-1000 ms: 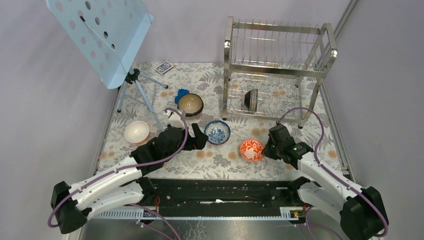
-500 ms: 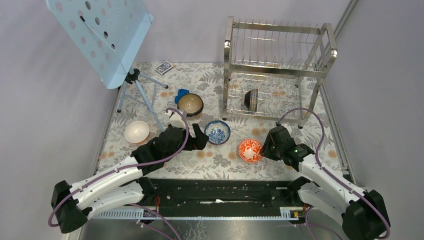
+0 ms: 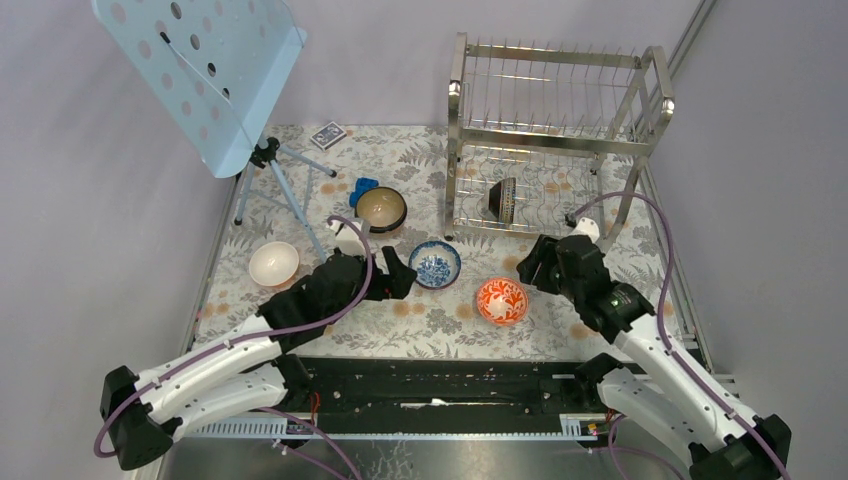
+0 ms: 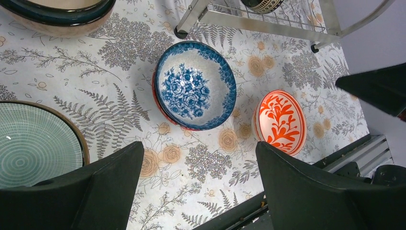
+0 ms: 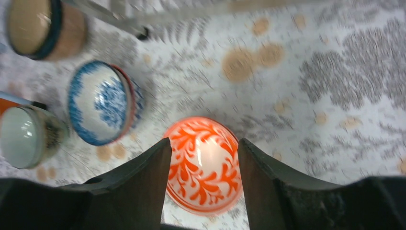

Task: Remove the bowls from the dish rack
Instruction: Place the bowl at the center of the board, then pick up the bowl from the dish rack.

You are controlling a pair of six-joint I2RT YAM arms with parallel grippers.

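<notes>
The dish rack (image 3: 556, 140) stands at the back right with one dark patterned bowl (image 3: 503, 198) on edge in its lower tier. On the cloth sit an orange-red bowl (image 3: 502, 300), a blue-and-white bowl (image 3: 435, 264), a brown bowl with a tan inside (image 3: 381, 208) and a white bowl (image 3: 274, 263). A pale green bowl (image 4: 33, 143) shows beside my left fingers. My right gripper (image 5: 204, 143) hangs open above the orange-red bowl (image 5: 203, 163), not touching it. My left gripper (image 4: 198, 146) is open and empty, just short of the blue-and-white bowl (image 4: 195, 85).
A pale blue perforated music stand (image 3: 200, 70) on a tripod fills the back left. A card deck (image 3: 327, 134) and a small blue object (image 3: 364, 188) lie behind the bowls. The rack's front leg (image 4: 182, 31) stands close to the blue-and-white bowl.
My right gripper has opened, risen from beside the orange-red bowl and pulled back toward the rack. The bowl stays on the cloth. The left arm has barely moved.
</notes>
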